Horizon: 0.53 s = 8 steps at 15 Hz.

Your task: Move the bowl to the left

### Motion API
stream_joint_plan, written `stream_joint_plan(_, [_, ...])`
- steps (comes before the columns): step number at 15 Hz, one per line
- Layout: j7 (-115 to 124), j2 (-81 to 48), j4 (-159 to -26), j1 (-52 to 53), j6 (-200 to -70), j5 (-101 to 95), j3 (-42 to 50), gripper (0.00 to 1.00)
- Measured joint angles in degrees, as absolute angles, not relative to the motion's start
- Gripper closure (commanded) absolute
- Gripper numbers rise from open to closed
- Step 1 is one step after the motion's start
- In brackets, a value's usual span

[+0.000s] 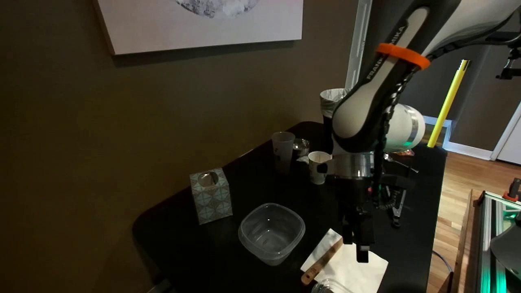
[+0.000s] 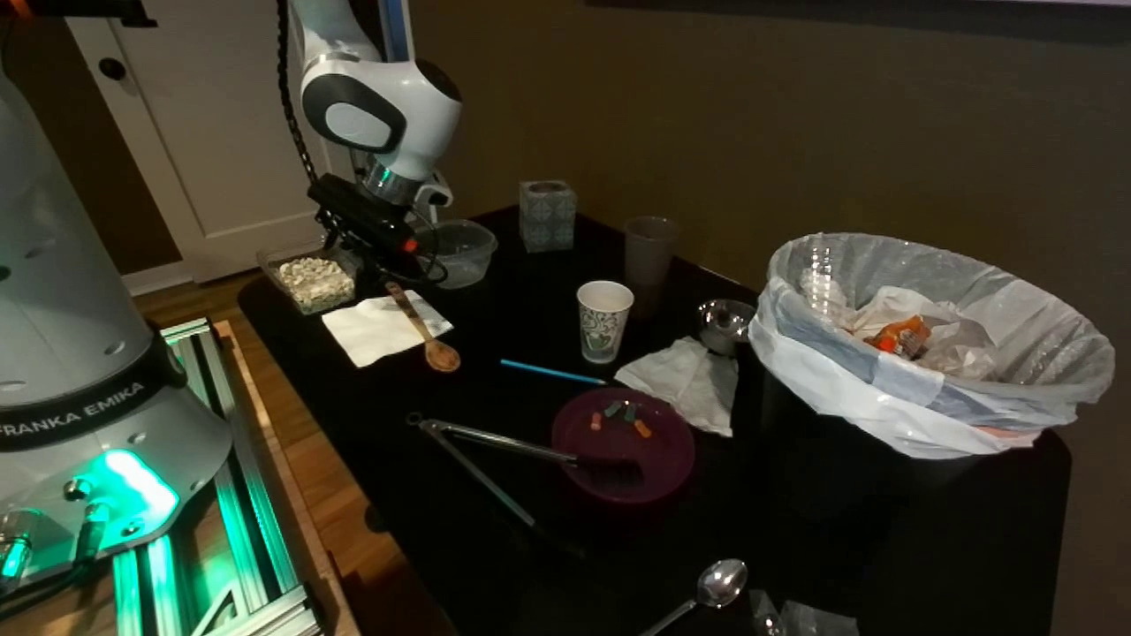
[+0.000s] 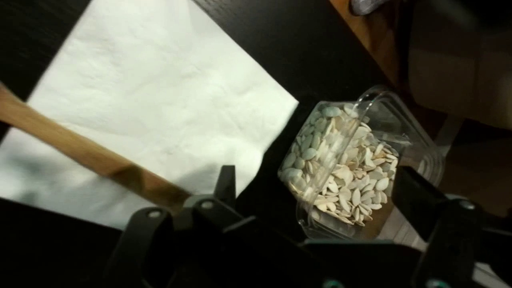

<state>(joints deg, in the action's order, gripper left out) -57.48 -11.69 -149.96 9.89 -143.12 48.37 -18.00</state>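
A black tabletop (image 2: 495, 397) runs along a brown wall (image 1: 122, 114), a patterned tissue box (image 1: 211, 199) standing near it. Close to the tabletop's edge sits the bowl (image 3: 334, 160), clear, squarish and holding pumpkin seeds (image 3: 356, 184), beside a white napkin (image 3: 168, 88) with a wooden spoon (image 3: 80, 142) lying across it. The gripper (image 3: 315, 174) hangs above, fingers (image 3: 227, 187) spread apart; in the wrist view the bowl shows between them.
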Motion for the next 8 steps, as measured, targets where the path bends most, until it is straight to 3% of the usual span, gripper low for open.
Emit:
stream_joint_plan(4, [-55.66, -1.94, -158.43, 11.73, -153.81, 49.38, -18.46, 0.0])
stream_joint_plan(8, [-46.61, -1.26, -157.83, 13.74, -164.81, 44.6, -18.49, 0.0])
